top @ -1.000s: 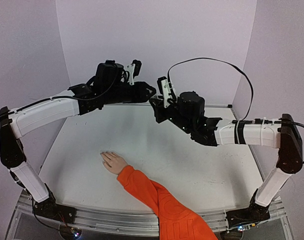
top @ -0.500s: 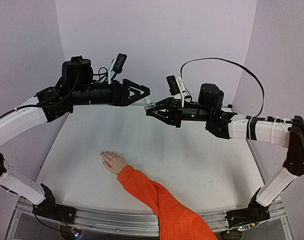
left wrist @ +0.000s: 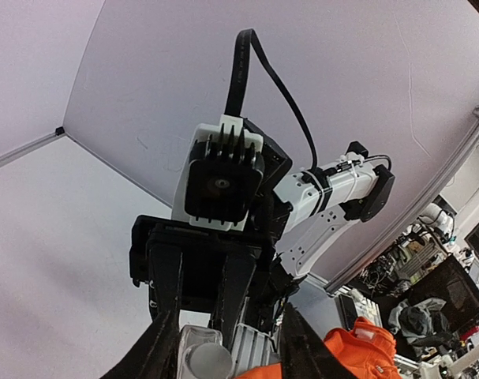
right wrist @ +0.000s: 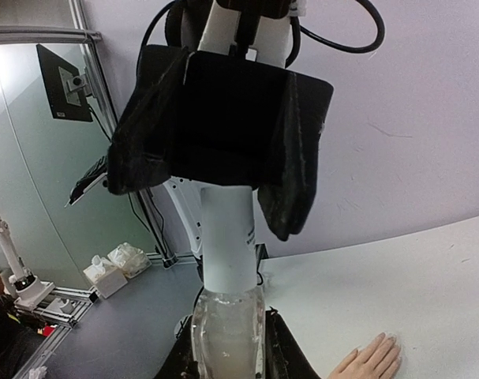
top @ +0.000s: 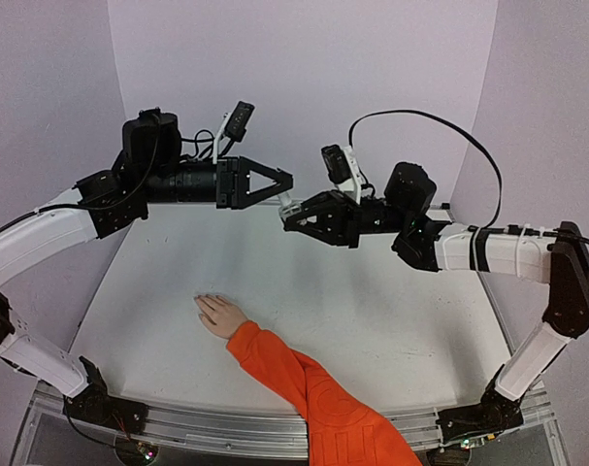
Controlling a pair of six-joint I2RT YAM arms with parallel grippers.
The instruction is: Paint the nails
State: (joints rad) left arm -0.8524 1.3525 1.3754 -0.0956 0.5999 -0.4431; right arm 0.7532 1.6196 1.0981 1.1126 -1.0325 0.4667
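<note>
The hand (top: 219, 315) lies palm down on the white table (top: 391, 301), ending an orange sleeve (top: 304, 388). Its nails (right wrist: 379, 338) are faint at the fingertips, low right in the right wrist view. My right gripper (top: 292, 212) (right wrist: 227, 347) is shut on a clear bottle (right wrist: 227, 332) with a tall white cap (right wrist: 227, 237), held in the air above the table's back. My left gripper (top: 282, 184) (left wrist: 231, 324) faces it, fingers (right wrist: 294, 189) open either side of the cap (left wrist: 207, 359) with a gap.
Both arms reach in from the sides and meet high over the back middle of the table, well above the hand. A black cable (top: 420, 121) loops over the right arm. Purple walls close the back and sides.
Both arms have drawn back a little towards their own sides and turned since a second ago. The left gripper is now at the bottle's cap, its jaws having opened wide. The hand has not moved.
</note>
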